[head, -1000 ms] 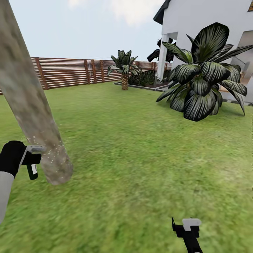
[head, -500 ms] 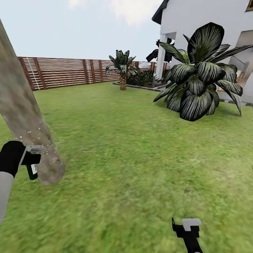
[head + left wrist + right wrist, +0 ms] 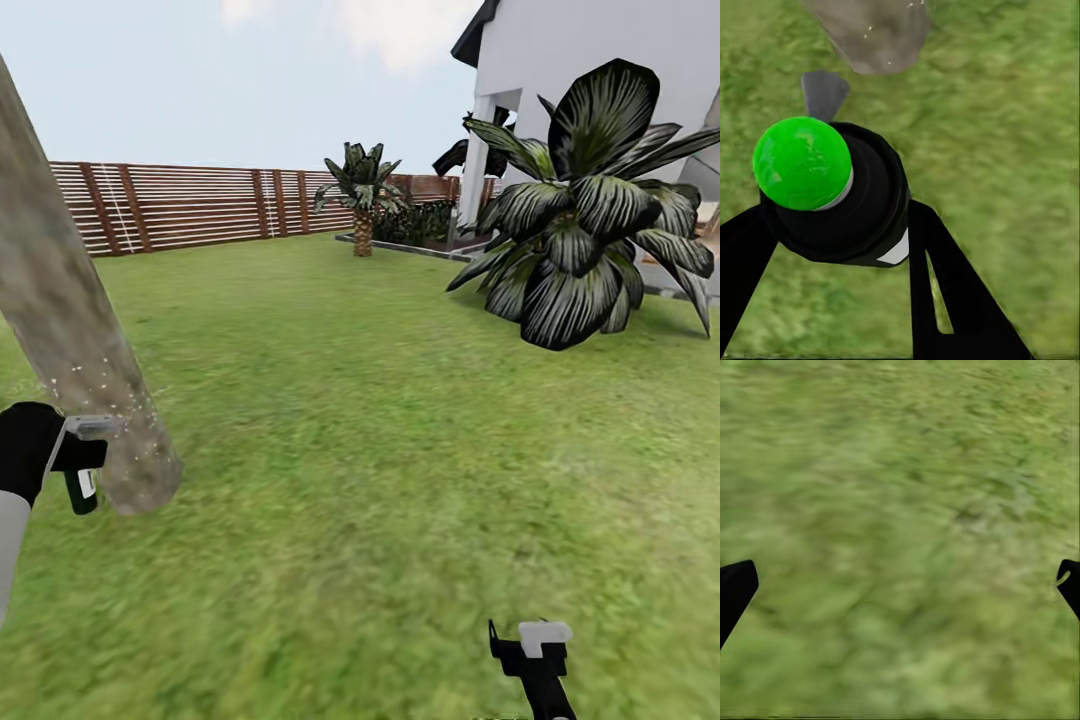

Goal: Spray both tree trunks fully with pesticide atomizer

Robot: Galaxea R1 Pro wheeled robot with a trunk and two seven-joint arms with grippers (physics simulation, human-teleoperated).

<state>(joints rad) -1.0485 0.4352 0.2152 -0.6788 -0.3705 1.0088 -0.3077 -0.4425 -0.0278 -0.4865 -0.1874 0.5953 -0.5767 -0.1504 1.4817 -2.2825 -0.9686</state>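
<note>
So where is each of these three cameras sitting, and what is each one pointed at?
Head view: on the robot's head, facing forward and down over the lawn toward the fence; both arms show, the left gripper holding the atomizer by the trunk.
Left wrist view: on the left arm, looking along black fingers down onto the atomizer's top.
Right wrist view: on the right arm, facing grass, fingers spread at the edges.
Shared: head and left wrist views both show atomizer and trunk.
</note>
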